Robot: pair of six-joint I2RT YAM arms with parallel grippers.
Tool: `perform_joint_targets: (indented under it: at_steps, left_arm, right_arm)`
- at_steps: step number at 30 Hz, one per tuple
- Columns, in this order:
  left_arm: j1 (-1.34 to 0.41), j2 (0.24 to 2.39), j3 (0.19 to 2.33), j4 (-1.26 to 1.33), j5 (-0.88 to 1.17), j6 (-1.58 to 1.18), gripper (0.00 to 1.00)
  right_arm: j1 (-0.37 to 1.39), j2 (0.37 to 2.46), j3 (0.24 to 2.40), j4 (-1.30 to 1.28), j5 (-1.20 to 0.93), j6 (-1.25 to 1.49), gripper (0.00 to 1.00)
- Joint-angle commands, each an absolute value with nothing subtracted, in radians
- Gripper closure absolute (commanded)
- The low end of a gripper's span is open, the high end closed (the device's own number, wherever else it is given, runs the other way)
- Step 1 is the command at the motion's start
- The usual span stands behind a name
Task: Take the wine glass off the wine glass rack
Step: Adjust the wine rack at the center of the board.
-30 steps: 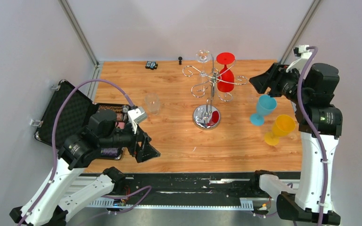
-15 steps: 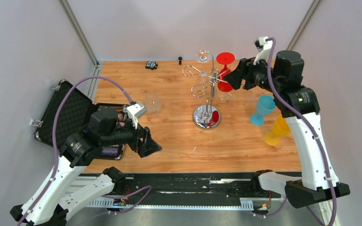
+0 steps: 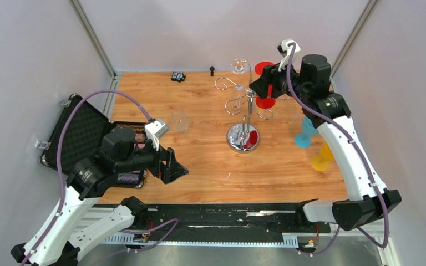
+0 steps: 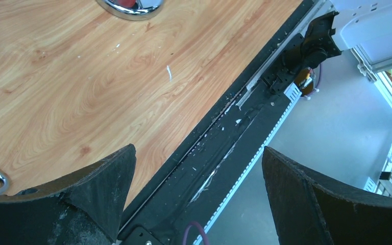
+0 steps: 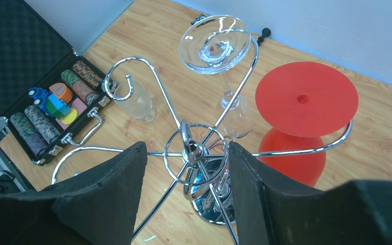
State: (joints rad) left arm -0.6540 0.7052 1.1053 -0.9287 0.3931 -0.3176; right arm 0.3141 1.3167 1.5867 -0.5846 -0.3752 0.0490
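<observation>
Hovering right claw (image 5: 186, 147) above rack (image 3: 243, 137)

You're facing a wood-grain table (image 3: 199, 160) closed in by plain pale walls: back wall (image 3: 222, 33), left wall (image 3: 22, 66), right wall (image 3: 410, 66). A left corner post (image 3: 92, 36) and a right corner post (image 3: 360, 25), both metal, slant up behind it. A black rail (image 3: 227, 213) edges the near side, above grey floor (image 4: 311, 132). The light is soft and even.

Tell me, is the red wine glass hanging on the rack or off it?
On it, upside down: the red wine glass has its foot over a hook of the wine glass rack.
</observation>
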Motion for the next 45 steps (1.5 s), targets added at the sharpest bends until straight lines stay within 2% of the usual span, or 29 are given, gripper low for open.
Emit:
perform_joint_targets:
  at_steps: [1,23,45]
  left_arm:
    - [-0.658,0.696,1.145,-0.935,0.367,-0.337,0.0]
    - [-0.658,0.699,1.161,-0.958,0.339,-0.342,0.0]
    - [-0.658,0.704,1.174,-0.967,0.333,-0.332,0.0]
  right_arm:
    - [0.329,1.341,1.56,-0.471,-0.381,0.011,0.42]
    - [0.366,1.342,1.366,-0.189,-0.409,-0.033,0.57]
    - [0.388,1.3,1.288,-0.033,-0.354,-0.025,0.65]
